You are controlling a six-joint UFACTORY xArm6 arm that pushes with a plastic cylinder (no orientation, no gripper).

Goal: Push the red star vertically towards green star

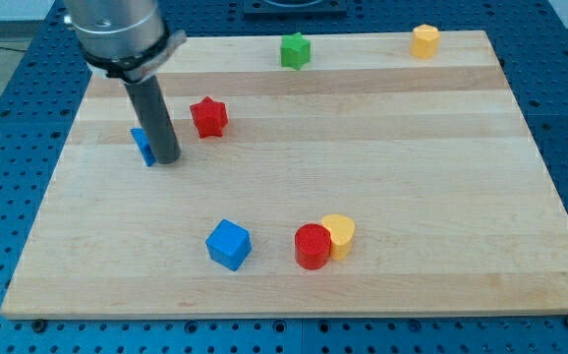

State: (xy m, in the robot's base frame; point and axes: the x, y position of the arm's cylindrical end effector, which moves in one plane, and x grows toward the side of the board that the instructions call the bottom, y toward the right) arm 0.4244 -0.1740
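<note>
The red star (208, 117) lies on the wooden board at the upper left. The green star (295, 50) lies near the board's top edge, up and to the right of the red star. My tip (167, 158) rests on the board to the lower left of the red star, a short gap away from it. A small blue block (143, 146) sits right against the tip's left side, partly hidden by the rod.
A yellow block (425, 40) sits at the board's top right. A blue cube (229, 244) lies near the bottom middle. A red cylinder (313, 246) touches a yellow block (340, 234) to its right. The wooden board (412, 177) ends on a blue perforated table.
</note>
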